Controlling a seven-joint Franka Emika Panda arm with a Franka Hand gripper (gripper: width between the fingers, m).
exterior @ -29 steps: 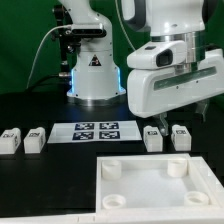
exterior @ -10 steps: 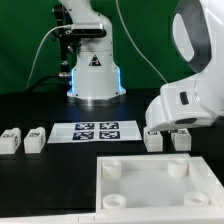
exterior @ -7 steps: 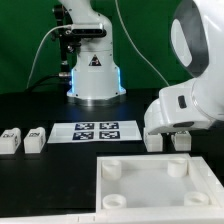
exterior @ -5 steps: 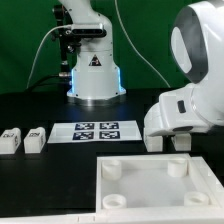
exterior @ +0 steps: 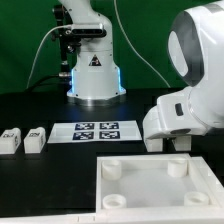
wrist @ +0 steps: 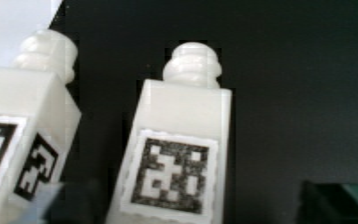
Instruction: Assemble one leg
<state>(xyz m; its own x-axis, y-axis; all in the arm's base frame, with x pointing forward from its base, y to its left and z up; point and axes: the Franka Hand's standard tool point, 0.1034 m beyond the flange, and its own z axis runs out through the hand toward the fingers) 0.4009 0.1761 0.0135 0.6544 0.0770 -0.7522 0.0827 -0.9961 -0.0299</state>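
Note:
Two white legs lie at the exterior view's right, mostly hidden under my arm; only parts of one and the other show. In the wrist view one leg, with a knobbed tip and a black-and-white marker, lies between my fingers. Its neighbour lies close beside it. My gripper is open and low around the rightmost leg, with a dark finger standing off from its side. Two more legs lie at the exterior view's left.
The large white square panel with round corner sockets lies at the front. The marker board lies in the middle of the black table. The robot base stands behind it.
My arm has come down from above the table onto the two right-hand legs and now covers most of them. The legs, panel and marker board have not moved.

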